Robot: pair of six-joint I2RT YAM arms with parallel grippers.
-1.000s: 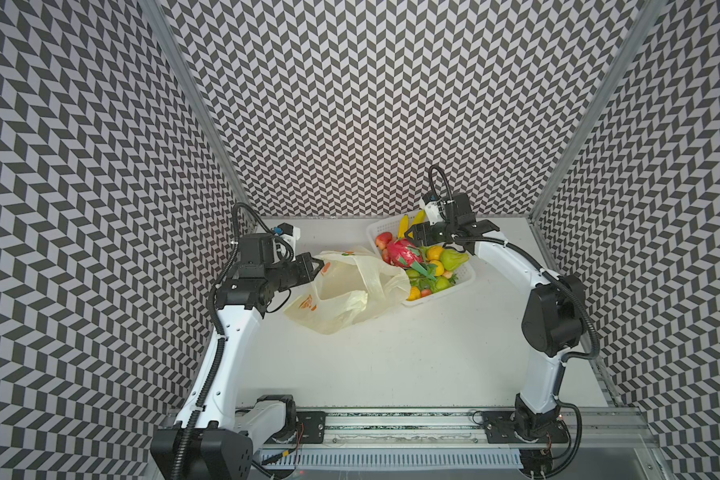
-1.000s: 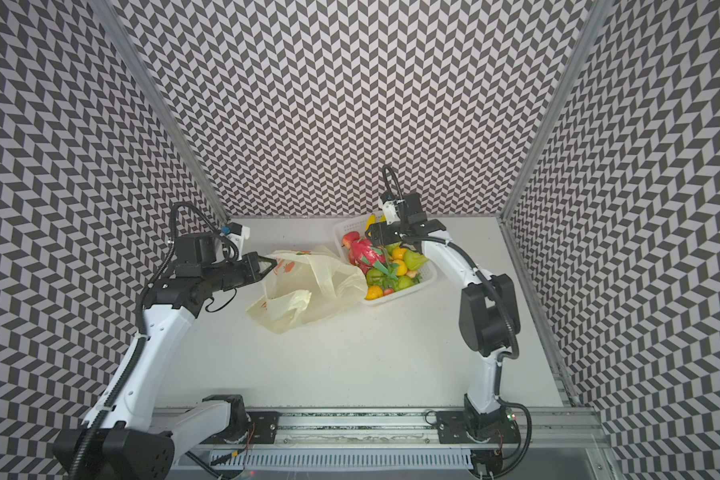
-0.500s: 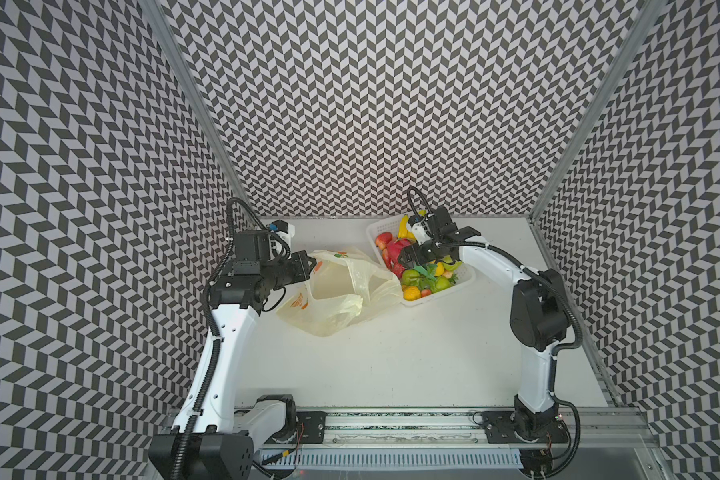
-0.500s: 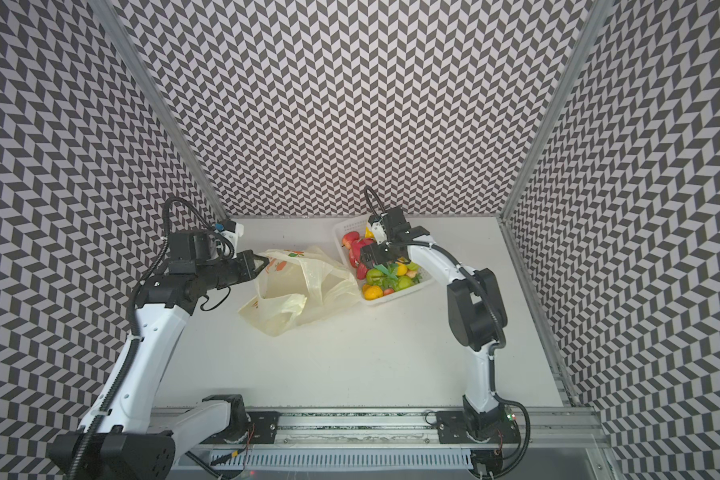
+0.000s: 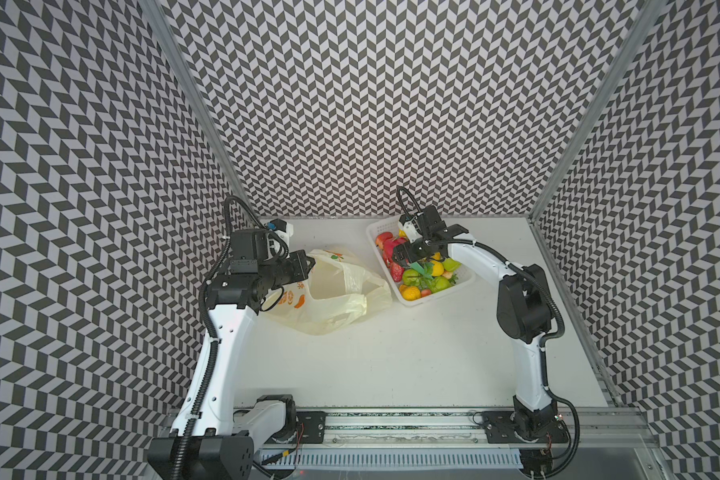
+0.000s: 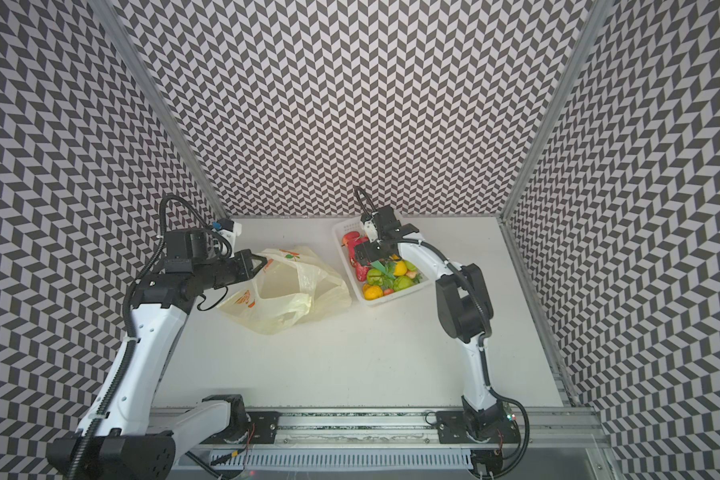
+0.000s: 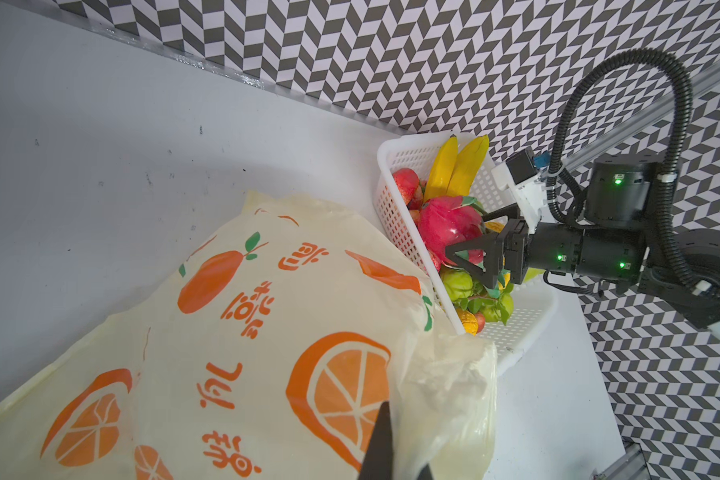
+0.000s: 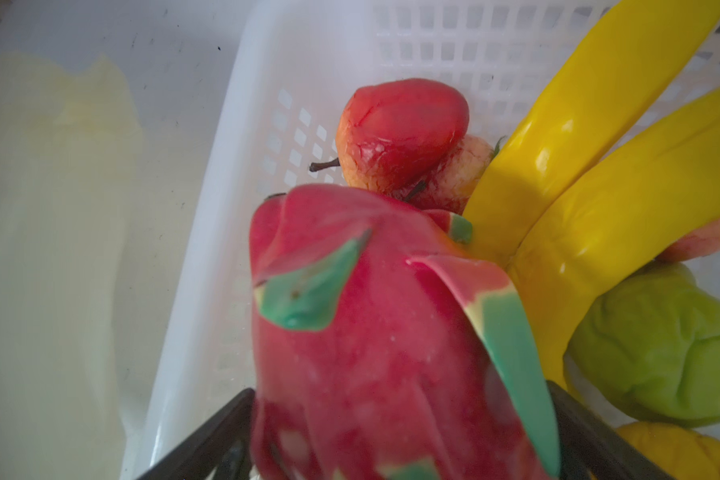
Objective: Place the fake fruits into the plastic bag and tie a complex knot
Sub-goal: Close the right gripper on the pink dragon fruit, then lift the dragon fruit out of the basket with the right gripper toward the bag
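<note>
My left end effector (image 5: pixel 307 266) is clenched on the rim of the plastic bag (image 5: pixel 333 301) and holds its mouth open on the surface (image 5: pixel 391 365). My right end effector (image 7: pixel 468 235) is spread wide, astride the dragon fruit (image 8: pixel 371 353) in the white basket (image 7: pixel 391 199). I judge nothing bagged yet; filling and knotting remain.

Robot lab test cell: walls (image 5: pixel 350 104) papered in black-and-white chevron print, aluminium frame posts (image 5: pixel 194 104) in the corners, bare white tabletop (image 5: pixel 391 353). Left arm (image 5: pixel 225 345) and right arm (image 5: pixel 524 303) bolted to a metal rail (image 5: pixel 391 420) on the front edge, corrugated cable hoses (image 7: pixel 641 57), slotted cable duct (image 5: pixel 391 459), green status LEDs (image 7: pixel 618 181) lit on the motors. Props: glossy fake fruits (image 5: pixel 410 275) in a white basket (image 5: pixel 441 293), the plastic bag (image 5: pixel 333 307).
</note>
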